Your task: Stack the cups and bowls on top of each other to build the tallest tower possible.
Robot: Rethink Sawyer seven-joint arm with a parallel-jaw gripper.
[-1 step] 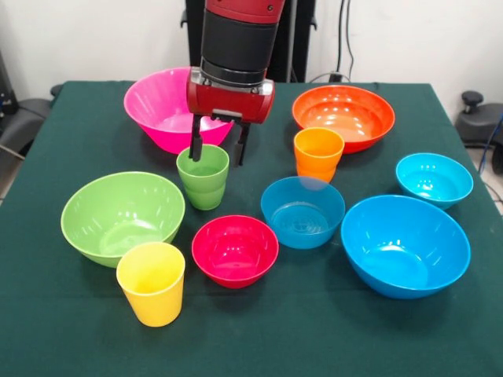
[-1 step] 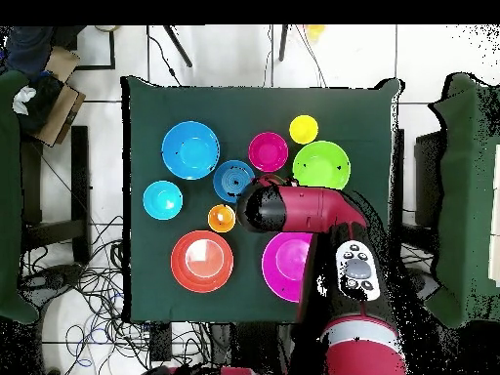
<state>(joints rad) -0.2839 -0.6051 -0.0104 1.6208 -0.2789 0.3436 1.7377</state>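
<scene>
Dark green cloth-covered tabletop (image 1: pixel 47 330), all ten pieces upright, mouths up, nothing stacked.

Red and black arm (image 1: pixel 236 31) over the far middle in the front view.

Four big glossy bowls:
- large blue bowl (image 1: pixel 405 243) close to the right edge, toward the near right corner
- light green bowl (image 1: pixel 118 212) close to the left edge, about midway along it
- pink bowl (image 1: pixel 157 106) by the far edge, partly behind the arm
- orange bowl (image 1: pixel 346 114) by the far edge, toward the far right corner

Three smaller bowls:
- mid-blue bowl (image 1: pixel 302 210) at the tabletop's centre
- red bowl (image 1: pixel 234 247) just beside it, nearer the front edge
- cyan bowl (image 1: pixel 434 179) by the right edge, near the large blue one

Three tapered cups, taller than wide:
- yellow cup (image 1: pixel 151 283) nearest the front edge, just in front of the light green bowl
- orange cup (image 1: pixel 318 153) between the orange bowl and the mid-blue bowl
- green cup (image 1: pixel 203 184), ribbed low down, between the pink and red bowls

Gripper (image 1: pixel 218 153) right over the green cup, fingers (image 1: pixel 195 148) spread apart, one tip over the cup's mouth, the other out past its right side; touching or not, cannot tell.

Broad bare strip along the front edge and both near corners; narrow gaps among the bowls in the middle.
</scene>
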